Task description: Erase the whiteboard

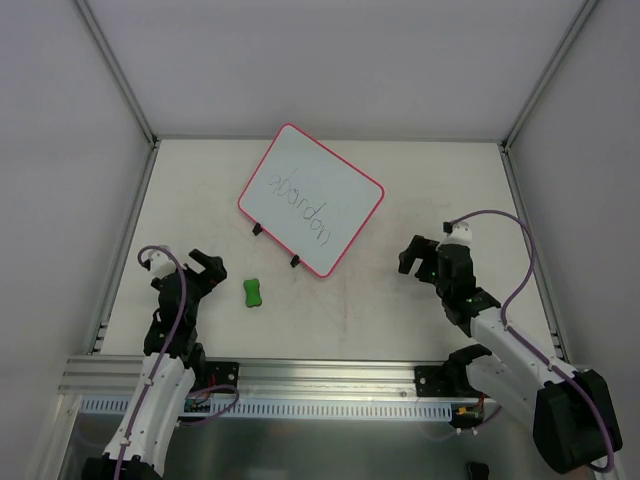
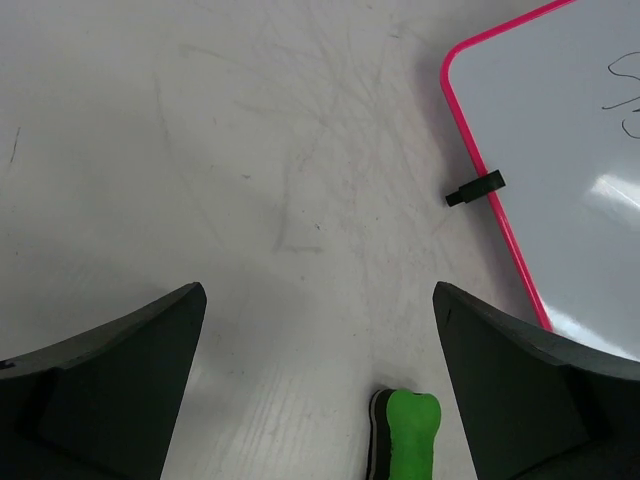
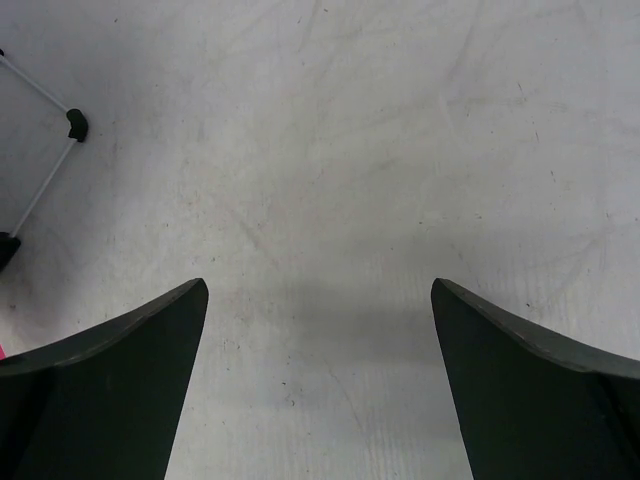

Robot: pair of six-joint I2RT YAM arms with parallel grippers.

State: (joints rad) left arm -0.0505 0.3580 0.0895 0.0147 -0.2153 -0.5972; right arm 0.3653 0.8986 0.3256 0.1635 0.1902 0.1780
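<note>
The pale table point(image 1: 400, 310) carries everything, and the whiteboard point(image 1: 311, 199) stands propped at a tilt on it, turned at an angle, toward the far middle and well apart from both arms. It looks like a thin, stiff, light panel with a smooth glossy face and a slim pink frame, so I judge it will slide or spin under a sideways rub unless it is pinned. The frame edge or a corner is the sensible place to press or pinch, not the slick writing surface. The left gripper point(image 1: 208, 266) hovers low at the near left with its fingers spread wide and nothing between them. The right gripper point(image 1: 413, 255), at the near right, is equally splayed and empty over bare table. The small green eraser point(image 1: 253, 292) sits just beside the left gripper, between it and the board's near edge. It seems a light block with a dark pad beneath, best taken across its narrow waist. 2 black clips point(image 1: 258, 229) jut from the board's near-left edge, and 1 line of dark handwriting point(image 1: 300, 208) remains to wipe.
</note>
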